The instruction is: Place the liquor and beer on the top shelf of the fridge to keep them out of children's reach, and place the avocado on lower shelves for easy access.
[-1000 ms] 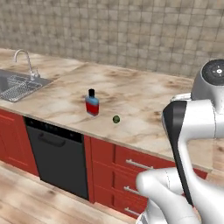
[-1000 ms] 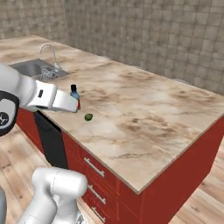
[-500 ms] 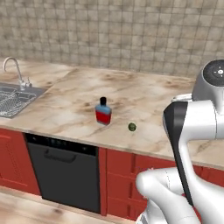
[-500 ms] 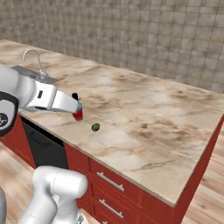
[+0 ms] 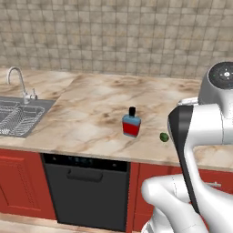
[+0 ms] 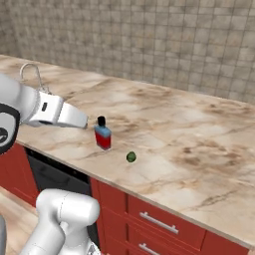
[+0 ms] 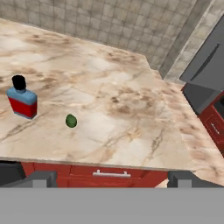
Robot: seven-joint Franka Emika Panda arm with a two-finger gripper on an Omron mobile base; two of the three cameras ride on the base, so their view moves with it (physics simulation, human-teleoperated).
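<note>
On the marble counter [image 5: 91, 113], near its front edge: the liquor [image 5: 131, 123], upright, black cap on top, red label facing the cameras. Just beside it, at about 4 o'clock in the left base view, the avocado [image 5: 164, 137], apart from the bottle and not touching. Same pairing in the right base view, with the liquor [image 6: 102, 133] standing and the avocado [image 6: 131, 157] at 4 o'clock from it; in the hand view, the liquor [image 7: 21, 99] at 9 o'clock and the avocado [image 7: 71, 121] a little nearer the centre. Far off at 9 o'clock in the left base view, a steel sink [image 5: 18, 119] with a curved faucet [image 5: 19, 80]. Below the counter, a dark dishwasher [image 5: 86, 187] between red cabinets [image 5: 20, 182]. Gripper [image 7: 112, 178] spread wide, holding nothing, fingertips [image 7: 41, 178] well back from both items.
</note>
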